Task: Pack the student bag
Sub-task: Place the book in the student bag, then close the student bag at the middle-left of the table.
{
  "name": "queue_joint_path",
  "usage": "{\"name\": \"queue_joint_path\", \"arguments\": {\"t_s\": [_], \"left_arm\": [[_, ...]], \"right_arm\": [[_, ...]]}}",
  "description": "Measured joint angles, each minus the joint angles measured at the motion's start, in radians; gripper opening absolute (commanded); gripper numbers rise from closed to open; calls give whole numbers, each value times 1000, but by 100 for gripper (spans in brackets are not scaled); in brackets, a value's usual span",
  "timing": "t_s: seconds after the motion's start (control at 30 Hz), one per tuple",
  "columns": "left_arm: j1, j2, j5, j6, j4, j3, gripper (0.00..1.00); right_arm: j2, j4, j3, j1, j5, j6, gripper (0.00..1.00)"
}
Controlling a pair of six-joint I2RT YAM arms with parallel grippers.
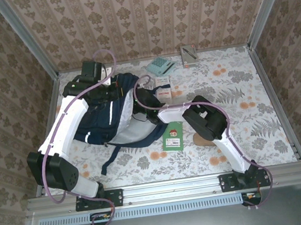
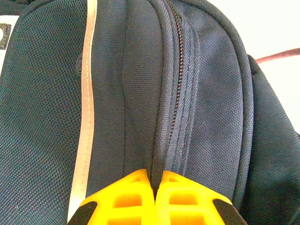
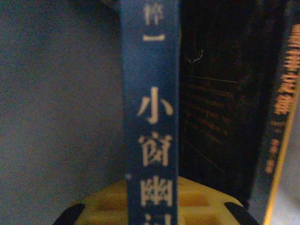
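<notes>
From above, the large navy-blue fabric backpack point(image 1: 104, 121) lies left of the middle on the floral-printed tablecloth point(image 1: 253, 132). Pale grey lining shows at its open side and a dark strap point(image 1: 106, 164) trails toward my bases. My white left arm point(image 1: 63, 126) lies over the bag's left half and ends at its far top. My right arm point(image 1: 220, 134) bends back across the table and runs into the opening, where fabric hides its tip. A flat green booklet point(image 1: 172, 136) lies just beside the bag's near right edge, and a brown shape point(image 1: 201, 139) under my elbow is too covered to name. Farther back lie a teal slab with a grid on its face point(image 1: 160, 66), a grey box with a pen on it point(image 1: 189, 55) and two small white cards point(image 1: 163, 87) whose print is too small to read. At my left wrist, my left claw point(image 2: 156, 177) has its yellow fingers point(image 2: 122, 199) pressed together on a raised fold of the backpack beside the black zip point(image 2: 174, 93). A thin white stripe point(image 2: 86, 93) runs up the panel to the left, and the bag is cut off at every edge. My right wrist view is dim and blurred. A narrow blue book spine with pale Chinese characters point(image 3: 152, 117) stands upright in front of my right claw point(image 3: 152, 187). It covers the gap between the fingers point(image 3: 201, 201), so I cannot tell whether they are clamped on it. To its right stands a dark-covered book point(image 3: 220, 93), and another spine with orange lettering point(image 3: 281, 93) is cut off at the edge. The plain grey surface point(image 3: 56, 117) on the left is probably the lining.
</notes>
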Motion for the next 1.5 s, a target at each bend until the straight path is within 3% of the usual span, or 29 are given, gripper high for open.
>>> {"name": "queue_joint_path", "arguments": {"t_s": [0.03,0.13,0.33,0.4,0.63,0.97,1.03,1.27,1.5], "left_arm": [[2,0,0,0,0,0,0],[14,0,2,0,14,2,0],[19,-1,14,-8,17,2,0],[21,-1,17,-8,18,2,0],[32,-1,35,-9,19,1,0],[35,-1,45,-18,23,-2,0],[37,-2,49,-19,29,-8,0],[38,-9,49,-19,38,-20,0],[37,-11,34,-8,43,-43,0]], "right_arm": [[20,-56,58,0,-9,-5,44],[28,-162,118,0,-31,-32,56],[-19,-370,97,-7,-48,-129,57],[-40,-441,92,-6,-50,-164,53],[-76,-546,80,-6,-68,-245,21],[-19,-583,159,-19,-87,-270,21],[-6,-582,175,-25,-91,-277,22],[6,-592,189,-52,-139,-324,44],[-225,-655,-50,-58,-144,-433,47]]}}
